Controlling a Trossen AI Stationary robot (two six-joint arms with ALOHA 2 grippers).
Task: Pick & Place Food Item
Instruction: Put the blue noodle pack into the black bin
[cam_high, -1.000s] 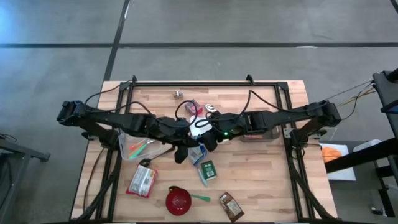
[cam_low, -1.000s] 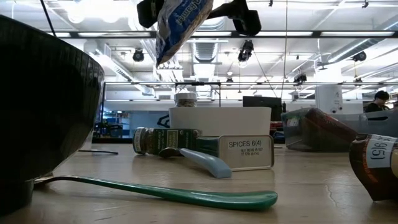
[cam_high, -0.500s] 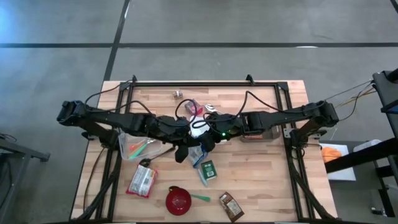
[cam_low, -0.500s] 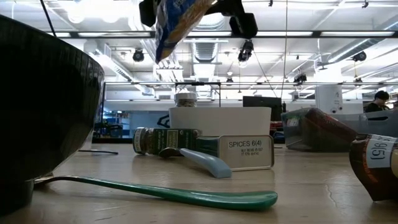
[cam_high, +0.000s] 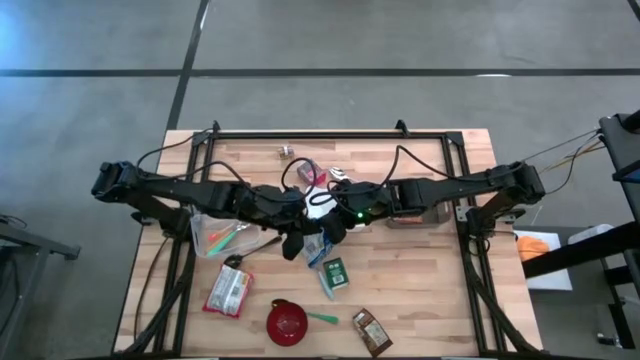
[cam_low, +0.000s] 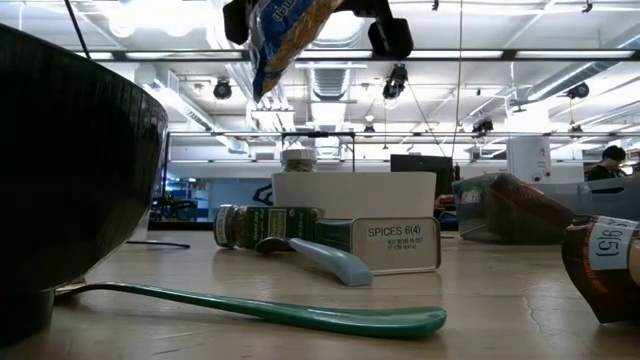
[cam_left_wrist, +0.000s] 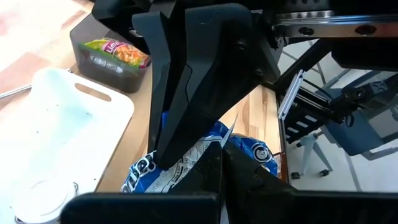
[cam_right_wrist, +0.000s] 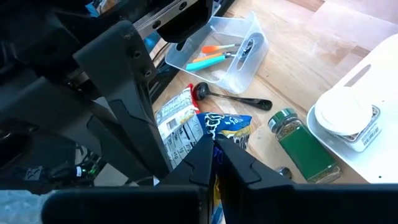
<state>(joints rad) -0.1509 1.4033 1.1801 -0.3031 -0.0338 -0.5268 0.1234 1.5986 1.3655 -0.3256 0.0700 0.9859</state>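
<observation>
Right gripper (cam_right_wrist: 214, 152): fingers pressed together on the upper edge of the blue-and-white crinkled foil snack bag (cam_right_wrist: 225, 127), above the middle of the table.
Left gripper (cam_left_wrist: 221, 163): fingers likewise clamped on the same bag, from the opposite side; the two grippers meet tip to tip in the high view.
Snack bag: held off the table between both grippers; in the low view it hangs at the top of the picture (cam_low: 283, 35), well above the things on the wood.
Light wooden slatted table (cam_high: 420, 290): carries everything else.
White plastic box (cam_left_wrist: 59, 140): stands near the table's middle, a white lidded tub (cam_right_wrist: 345, 112) standing on it.
Green glass spice jar (cam_right_wrist: 305, 146): lies on its side just beside the white box.
Clear plastic bin (cam_right_wrist: 227, 53): holds an orange and a teal utensil.
Black spoon (cam_right_wrist: 230, 98): lies near the bin.
Dark tray (cam_left_wrist: 109, 53): holds a green-and-yellow snack packet.
Red round bowl (cam_high: 287, 322): near the table's front edge, a teal spoon (cam_low: 290, 312) beside it.
</observation>
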